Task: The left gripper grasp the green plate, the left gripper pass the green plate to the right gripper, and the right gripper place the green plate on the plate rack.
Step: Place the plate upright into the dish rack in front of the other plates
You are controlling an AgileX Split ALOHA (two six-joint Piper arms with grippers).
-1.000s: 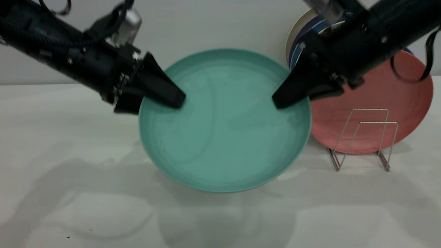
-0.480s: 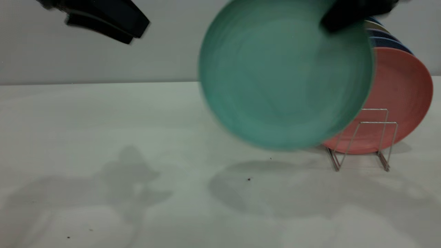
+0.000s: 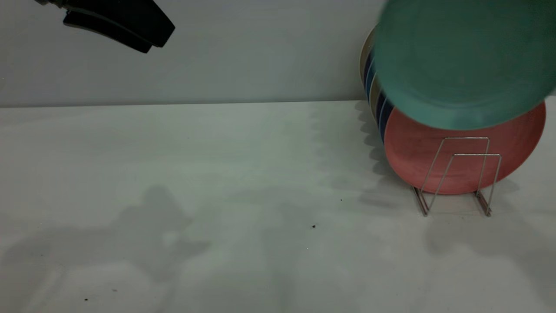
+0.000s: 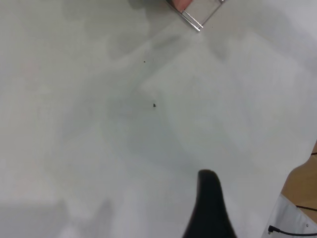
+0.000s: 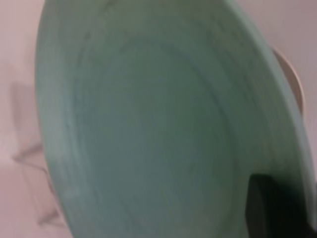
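The green plate [image 3: 460,61] hangs tilted in the air at the upper right, above and in front of the plate rack [image 3: 456,174], partly covering the plates that stand there. It fills the right wrist view [image 5: 148,124]. My right gripper [image 5: 271,198] is shut on its rim, with one black finger [image 5: 277,213] lying on the plate's face; the arm is out of the exterior view. My left gripper [image 3: 152,39] is raised at the upper left, open and empty, far from the plate. One of its fingers [image 4: 210,208] shows over bare table.
A salmon-pink plate [image 3: 434,152] stands in the rack, with blue and cream plates [image 3: 372,82] stacked upright behind it against the wall. The rack's front loops [image 3: 478,156] hold nothing. The rack's corner shows in the left wrist view [image 4: 195,17]. White table [image 3: 217,195] spreads left.
The left gripper let go of the green plate and rose up and left. The right gripper carried the plate up and to the right, over the rack.
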